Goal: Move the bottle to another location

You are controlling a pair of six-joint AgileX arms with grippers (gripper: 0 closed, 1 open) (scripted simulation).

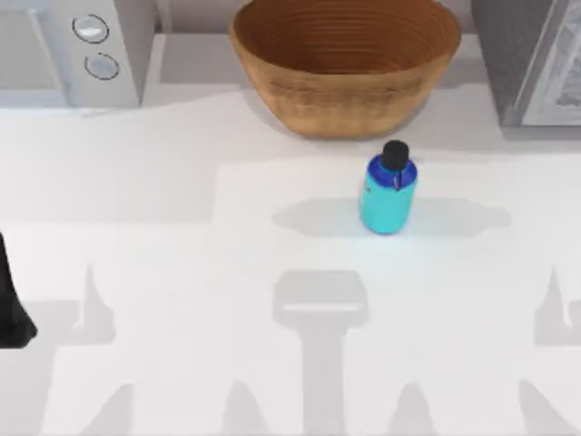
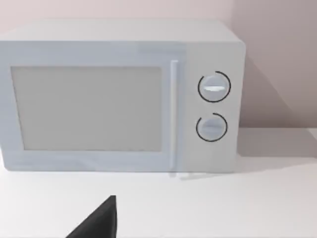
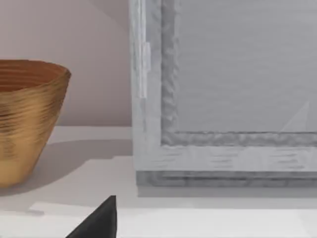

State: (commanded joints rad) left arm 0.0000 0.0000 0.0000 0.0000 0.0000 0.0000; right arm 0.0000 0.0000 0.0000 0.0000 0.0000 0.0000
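Bottle standing free on the white table, just in front of the woven basket.

The bottle (image 1: pixel 389 193) has a cyan body, a darker blue shoulder and a round black cap, upright, right of the table's (image 1: pixel 182 272) middle. Behind it sits the basket (image 1: pixel 345 64); a microwave (image 1: pixel 77 50) stands far left, a grey appliance (image 1: pixel 526 59) far right. The left arm (image 1: pixel 11 304) is at the left edge; whether either gripper is open or closed, I cannot tell.

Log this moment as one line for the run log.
bottle: upright, before basket, untouched | left arm: parked at left edge | microwave: shut
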